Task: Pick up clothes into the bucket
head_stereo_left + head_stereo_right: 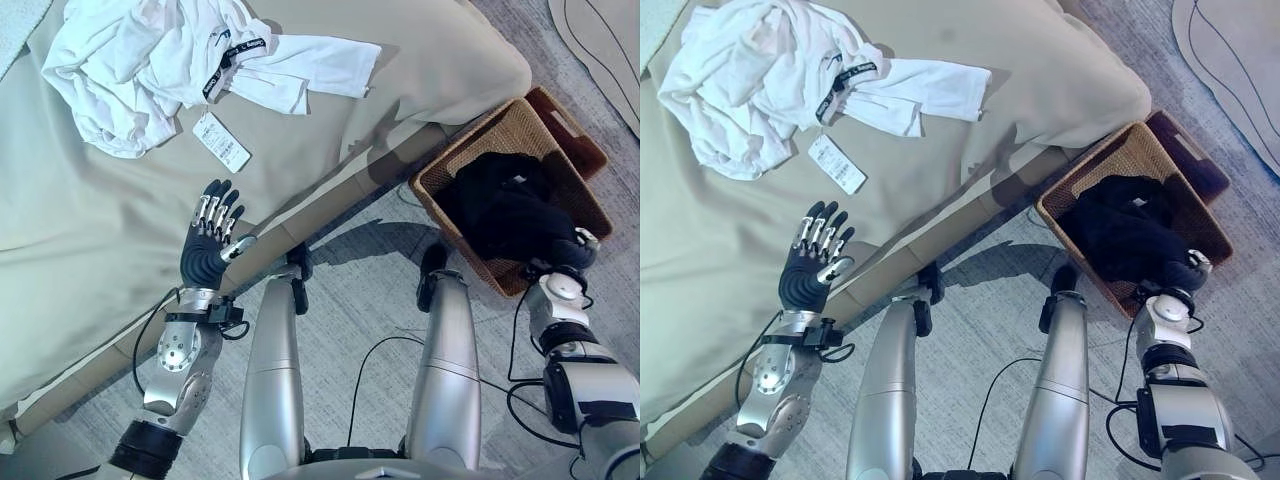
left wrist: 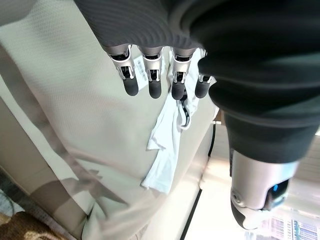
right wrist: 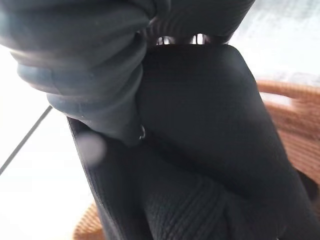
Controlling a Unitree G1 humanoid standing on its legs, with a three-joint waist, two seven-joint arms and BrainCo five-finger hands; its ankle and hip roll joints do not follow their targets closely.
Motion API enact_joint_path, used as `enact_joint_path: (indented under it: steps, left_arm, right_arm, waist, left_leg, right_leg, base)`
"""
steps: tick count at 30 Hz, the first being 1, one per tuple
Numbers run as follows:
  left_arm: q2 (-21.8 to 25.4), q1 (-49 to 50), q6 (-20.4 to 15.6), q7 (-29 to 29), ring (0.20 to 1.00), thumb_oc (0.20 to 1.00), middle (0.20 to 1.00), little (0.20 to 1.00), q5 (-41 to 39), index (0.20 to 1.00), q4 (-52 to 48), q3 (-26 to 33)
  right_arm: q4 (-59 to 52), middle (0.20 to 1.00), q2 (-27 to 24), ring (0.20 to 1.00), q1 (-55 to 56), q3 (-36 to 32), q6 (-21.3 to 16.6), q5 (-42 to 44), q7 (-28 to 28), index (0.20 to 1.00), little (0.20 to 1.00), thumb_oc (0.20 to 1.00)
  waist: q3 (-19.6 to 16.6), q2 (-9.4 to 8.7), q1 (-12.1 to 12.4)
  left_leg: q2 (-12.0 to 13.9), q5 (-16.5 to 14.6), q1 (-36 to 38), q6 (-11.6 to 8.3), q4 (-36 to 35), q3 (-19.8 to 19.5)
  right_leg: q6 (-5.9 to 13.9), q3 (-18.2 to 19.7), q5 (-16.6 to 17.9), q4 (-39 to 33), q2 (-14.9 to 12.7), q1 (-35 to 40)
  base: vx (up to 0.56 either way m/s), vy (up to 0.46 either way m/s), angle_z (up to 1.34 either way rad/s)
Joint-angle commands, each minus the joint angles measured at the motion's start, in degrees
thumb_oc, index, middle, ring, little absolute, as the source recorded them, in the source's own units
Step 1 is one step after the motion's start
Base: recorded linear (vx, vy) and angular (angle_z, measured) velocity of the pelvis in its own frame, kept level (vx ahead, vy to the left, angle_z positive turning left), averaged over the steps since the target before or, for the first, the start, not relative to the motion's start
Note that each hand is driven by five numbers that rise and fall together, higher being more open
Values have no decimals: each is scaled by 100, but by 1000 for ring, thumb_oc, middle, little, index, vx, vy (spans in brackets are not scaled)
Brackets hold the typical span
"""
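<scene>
White clothes [image 1: 150, 70] on bed [image 1: 90, 230]; left robot hand [image 1: 213, 235] spread; right robot hand [image 1: 560, 255] buried in black clothes [image 1: 510, 205], grip unreadable.

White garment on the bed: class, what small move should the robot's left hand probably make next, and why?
Probably reach the left hand forward to the white garment. That hand is open and empty, hovering over the bed short of the cloth, while dark clothes already lie in the wicker basket, where the right hand is.

Garment [image 1: 510, 205] in basket [image 1: 445, 175], right of bed [image 1: 90, 250]

Beige bed [image 1: 90, 230], grey carpet [image 1: 360, 300]
</scene>
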Motion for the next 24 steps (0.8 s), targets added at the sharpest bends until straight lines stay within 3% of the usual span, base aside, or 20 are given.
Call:
enact_joint_path:
  steps: [1, 8, 9, 10, 19, 20, 24]
  left_arm:
    - [3, 243, -368, 2, 1000, 1000, 1000, 1000, 8, 1000, -166, -22]
    - [-31, 74, -348, -36, 1000, 1000, 1000, 1000, -14, 1000, -93, -182]
    - [-35, 71, -350, -36, 1000, 1000, 1000, 1000, -13, 1000, -90, -180]
    - [-41, 33, -331, -59, 1000, 1000, 1000, 1000, 10, 1000, -67, -204]
    - [-64, -72, -289, -38, 1000, 1000, 1000, 1000, 28, 1000, 93, -142]
    - [-84, -135, -287, -44, 1000, 1000, 1000, 1000, 33, 1000, 153, -92]
    - [-196, -239, -287, -27, 1000, 1000, 1000, 1000, 6, 1000, 299, -11]
  right_arm:
    - [18, 200, -498, 200, 284, -2, -304, 186, -234, 200, 200, 200]
    - [28, 200, -757, 200, 22, -73, -422, 416, -326, 200, 200, 200]
    - [39, 570, -762, 570, 10, -65, -423, 421, -319, 570, 570, 570]
    - [101, 1000, -742, 1000, 2, 15, -327, 432, -176, 1000, 1000, 1000]
    - [775, 1000, -601, 1000, -215, 318, 58, 219, -32, 1000, 1000, 1000]
    - [808, 1000, -500, 1000, -181, 365, 115, 222, 63, 1000, 1000, 1000]
    - [819, 1000, -296, 1000, -76, 365, 134, 242, 121, 1000, 1000, 1000]
  waist:
    - [-806, 154, -55]
    - [-855, 194, -45]
    - [-851, 196, -48]
    - [-859, 182, -56]
    - [-837, 155, -28]
    - [-825, 129, -41]
    - [-821, 54, -68]
  left_leg:
    - [-319, -885, -223, 352, 747, 289]
    - [-323, -742, -108, 327, 384, 252]
    - [-323, -736, -101, 326, 373, 253]
    - [-313, -700, -49, 318, 279, 262]
    - [-290, -424, 594, 275, -527, 296]
    - [-283, -139, 768, 306, -843, 353]
    - [-286, 40, 1306, 265, -1301, 279]
  right_leg:
    - [-21, -56, 954, -865, 281, -306]
    - [28, -76, 1025, -1149, 255, -212]
    - [28, -78, 1031, -1159, 256, -205]
    - [34, -100, 1065, -1245, 260, -161]
    - [109, -236, 1309, -1925, 243, 435]
    - [83, -324, 1567, -2201, 242, 594]
    - [121, -470, 1705, -2619, 271, 1156]
  base:
    - [0, 0, 0]
    - [0, 0, 0]
    - [-7, -24, 4]
    - [-7, -17, 3]
    - [-11, -2, 0]
    - [-84, -10, -1]
    - [-13, -45, -2]
